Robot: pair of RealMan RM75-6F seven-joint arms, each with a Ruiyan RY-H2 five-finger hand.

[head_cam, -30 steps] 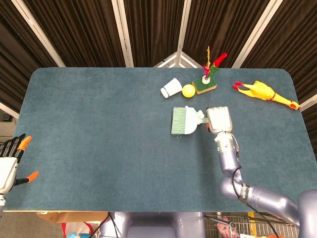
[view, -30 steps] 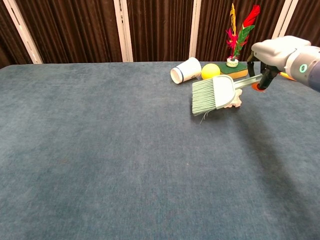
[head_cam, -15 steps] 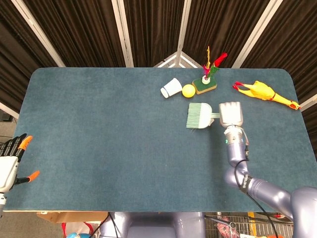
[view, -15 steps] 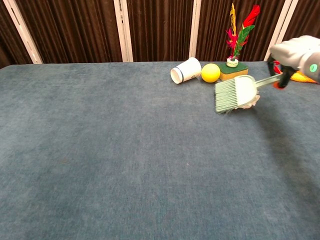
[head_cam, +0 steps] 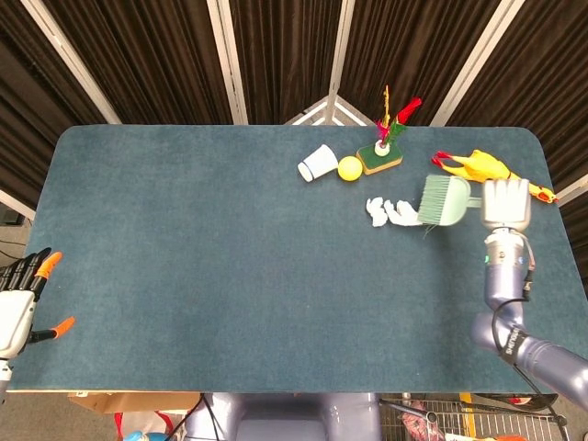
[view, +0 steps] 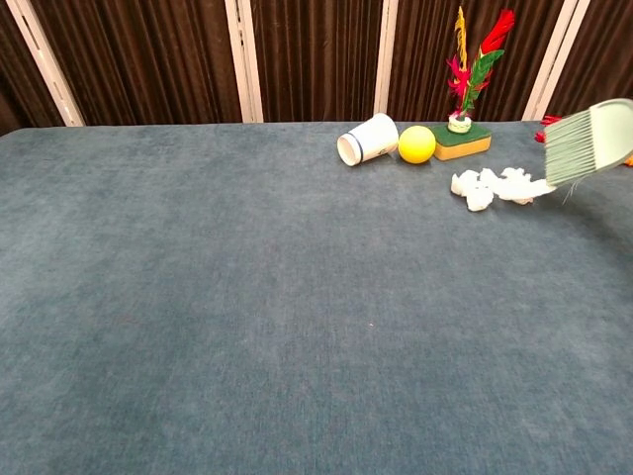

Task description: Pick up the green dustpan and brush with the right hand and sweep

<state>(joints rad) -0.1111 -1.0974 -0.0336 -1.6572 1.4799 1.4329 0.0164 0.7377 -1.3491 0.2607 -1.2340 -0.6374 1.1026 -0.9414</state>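
The pale green brush (head_cam: 443, 200) hangs over the right part of the table, bristles pointing left. My right hand (head_cam: 506, 203) grips its handle, just right of the brush head. In the chest view the brush (view: 588, 143) shows at the right edge, lifted off the cloth; the hand itself is out of that frame. White crumpled paper scraps (head_cam: 389, 211) lie just left of the bristles, and these scraps (view: 492, 186) rest uncovered on the cloth. My left hand (head_cam: 20, 297) hovers off the table's front left corner, fingers spread and holding nothing. No dustpan is visible.
A tipped white paper cup (head_cam: 318, 163), a yellow ball (head_cam: 349, 168) and a green block with feathers (head_cam: 381, 156) sit behind the scraps. A yellow rubber chicken (head_cam: 487, 171) lies just beyond my right hand. The blue table cloth (head_cam: 184, 248) stretches left.
My right hand has carried the brush rightward across the table and lifted it. The white paper scraps, hidden under the brush before, now lie exposed to its left. The left hand stayed put.
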